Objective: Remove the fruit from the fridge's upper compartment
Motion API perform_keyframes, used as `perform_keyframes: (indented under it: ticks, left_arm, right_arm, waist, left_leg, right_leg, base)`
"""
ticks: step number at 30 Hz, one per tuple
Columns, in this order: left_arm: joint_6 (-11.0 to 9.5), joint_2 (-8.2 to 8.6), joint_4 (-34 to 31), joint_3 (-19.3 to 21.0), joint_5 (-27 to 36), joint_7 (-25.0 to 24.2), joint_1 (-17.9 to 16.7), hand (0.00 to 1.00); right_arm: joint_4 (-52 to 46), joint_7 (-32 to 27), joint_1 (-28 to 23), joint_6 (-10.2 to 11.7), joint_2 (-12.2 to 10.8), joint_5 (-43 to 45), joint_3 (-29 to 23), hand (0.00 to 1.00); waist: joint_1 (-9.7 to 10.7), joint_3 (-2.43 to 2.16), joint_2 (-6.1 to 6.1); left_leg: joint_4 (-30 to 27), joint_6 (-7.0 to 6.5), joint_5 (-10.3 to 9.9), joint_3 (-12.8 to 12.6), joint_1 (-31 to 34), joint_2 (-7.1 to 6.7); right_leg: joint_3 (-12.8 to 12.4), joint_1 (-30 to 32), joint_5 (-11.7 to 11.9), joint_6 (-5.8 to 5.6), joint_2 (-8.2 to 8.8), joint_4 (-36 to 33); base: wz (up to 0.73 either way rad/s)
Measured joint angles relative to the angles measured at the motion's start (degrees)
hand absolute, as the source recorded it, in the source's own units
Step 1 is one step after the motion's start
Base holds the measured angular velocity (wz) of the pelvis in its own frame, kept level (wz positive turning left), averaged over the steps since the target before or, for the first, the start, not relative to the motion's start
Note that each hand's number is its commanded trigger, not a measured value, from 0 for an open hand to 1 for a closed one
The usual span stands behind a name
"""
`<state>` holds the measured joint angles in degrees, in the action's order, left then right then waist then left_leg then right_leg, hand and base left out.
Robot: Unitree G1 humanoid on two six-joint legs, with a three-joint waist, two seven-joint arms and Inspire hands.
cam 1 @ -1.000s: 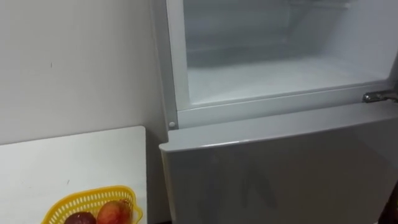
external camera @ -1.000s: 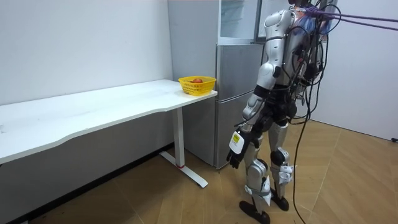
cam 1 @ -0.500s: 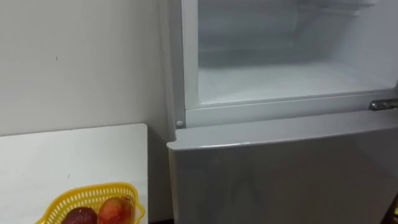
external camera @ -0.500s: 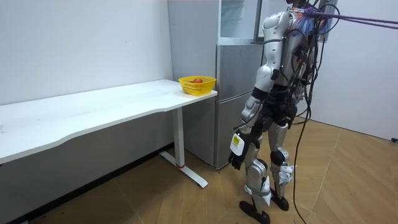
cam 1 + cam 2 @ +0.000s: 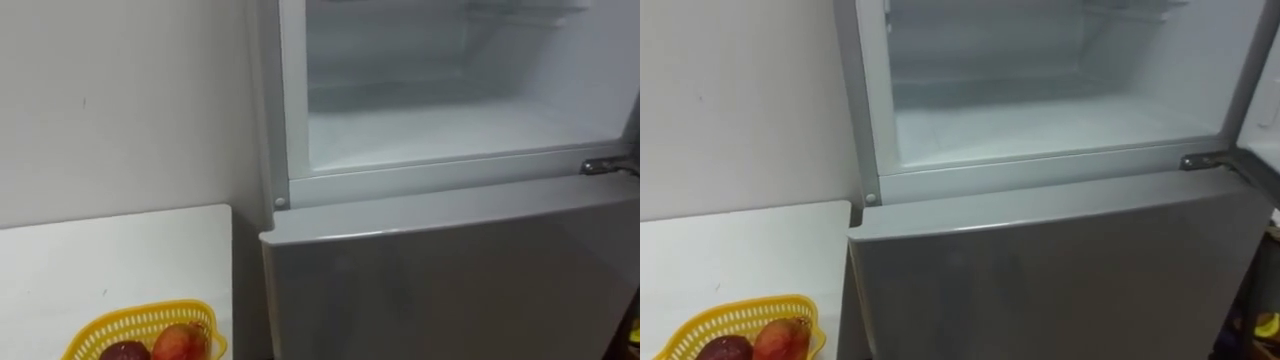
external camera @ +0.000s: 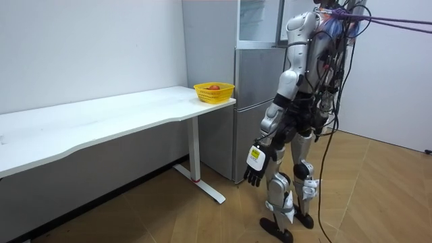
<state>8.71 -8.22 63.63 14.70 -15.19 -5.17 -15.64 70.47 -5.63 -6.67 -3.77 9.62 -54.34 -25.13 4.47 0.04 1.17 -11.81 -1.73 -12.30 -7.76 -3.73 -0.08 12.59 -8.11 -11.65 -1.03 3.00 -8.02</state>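
I see the left hand (image 6: pixel 254 174) hanging beside the thigh, fingers loose, holding and touching nothing. Ahead, the upper fridge compartment (image 5: pixel 440 130) stands open, its white floor showing above the smooth grey lower door (image 5: pixel 450 280). Near left, a yellow lattice basket (image 5: pixel 140 322) of fruit (image 5: pixel 178 342) sits on the white table (image 5: pixel 110 260).

Upper fridge compartment (image 5: pixel 440 130): lining of smooth white plastic, dull to faintly frosted in look. Frame surround is pale grey and satin.
Lower door (image 5: pixel 450 280): grey sheet finish, smooth, with a soft sheen and faint reflections.
Hinge (image 5: pixel 605 166): bare bright metal.
Worktop (image 5: pixel 110 260): white, smooth, matt.
Basket (image 5: pixel 140 318): yellow moulded plastic, open lattice, slightly glossy.
Fruit (image 5: pixel 180 343): smooth, shiny skin.
Wall (image 5: pixel 120 100): matt painted surface.
Floor (image 6: pixel 169 216): wood-pattern boards, low sheen.
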Motion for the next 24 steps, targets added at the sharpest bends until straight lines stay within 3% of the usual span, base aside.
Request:
perform_keyframes:
  ticks: [2, 8, 11, 19, 24]
  left_arm:
    - [0.05, 0.01, -0.90, 0.49, 0.37, 0.03, -0.27, 0.00]
    - [-0.33, -0.10, -1.21, 0.97, 3.27, 0.11, -0.17, 0.00]
    - [-0.86, -0.14, -1.41, 1.19, 3.29, 0.29, -0.15, 0.00]
    - [-1.75, -0.20, -2.26, 4.37, 3.24, 2.10, -0.97, 0.00]
    - [-1.81, -0.16, -3.26, 4.46, 3.23, 2.08, -1.56, 0.00]
  right_arm:
    - [-2.09, -1.16, -0.17, 0.07, -0.04, -13.48, -4.18, 0.00]
    - [-6.42, -2.65, 0.51, 1.38, -0.02, -29.57, -10.15, 0.00]
    - [-8.07, -2.66, 1.25, 2.29, -0.05, -33.13, -12.21, 0.00]
    - [-26.76, -4.40, 2.36, 6.78, 0.16, -38.37, -14.48, 0.00]
    - [-32.64, -4.45, 4.54, 7.50, 0.74, -40.18, -14.63, 0.00]
  waist:
    - [0.46, -0.19, 0.29]
    - [0.87, -0.43, 0.31]
    - [1.04, -0.47, 0.28]
    - [1.41, -0.44, 1.11]
    - [1.50, -0.47, 1.24]
  left_leg:
    - [-0.02, 0.00, 0.00, -0.06, 0.54, 0.01]
    - [-0.39, 0.00, 0.02, -0.18, 1.14, -0.37]
    - [-0.46, 0.00, 0.01, -0.27, 1.06, -0.36]
    - [-0.24, 0.00, 0.02, -0.76, 1.04, -0.22]
    - [-0.32, 0.01, 0.02, -1.15, 1.79, 0.17]
  right_leg:
    - [0.08, 0.52, -0.02, 0.03, 0.01, -0.18]
    - [0.04, 1.18, -0.09, 0.07, 0.08, -0.85]
    - [-0.05, 1.14, -0.09, 0.08, 0.08, -0.91]
    - [-0.52, 1.48, -0.31, 0.08, 0.04, -0.84]
    - [-0.72, 2.16, -0.13, 0.11, -0.06, -1.00]
  base:
    - [0.00]
    - [0.00]
    - [0.00]
    - [-0.01]
    - [-0.02]
